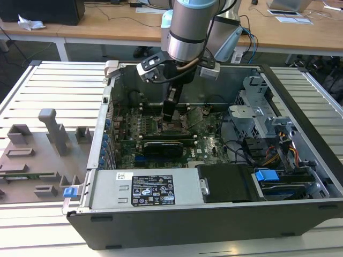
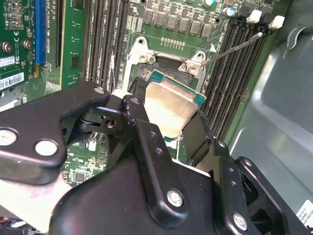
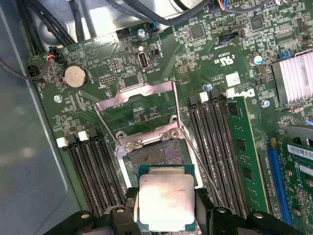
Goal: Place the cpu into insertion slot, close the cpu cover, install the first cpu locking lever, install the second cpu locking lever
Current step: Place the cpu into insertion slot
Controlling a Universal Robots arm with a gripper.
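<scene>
cpu [image 3: 166, 200], top up, long axis toward socket [image 3: 156, 154]

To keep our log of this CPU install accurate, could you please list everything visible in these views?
computer case: one, black and grey, open on the slatted table
motherboard: one, green, inside the case
socket: one, dark, uncovered on the motherboard
cpu: one, silver-grey top, held close by the socket
cpu cover: one, silver, swung open beside the socket
memory slots: several, black, on both sides of the socket
coin battery: one, silver, on the motherboard
fixtures: several, grey, on the table at the exterior view's left
arm: one, silver-grey, reaching into the case
pincer: one, black, shut on the cpu
</scene>
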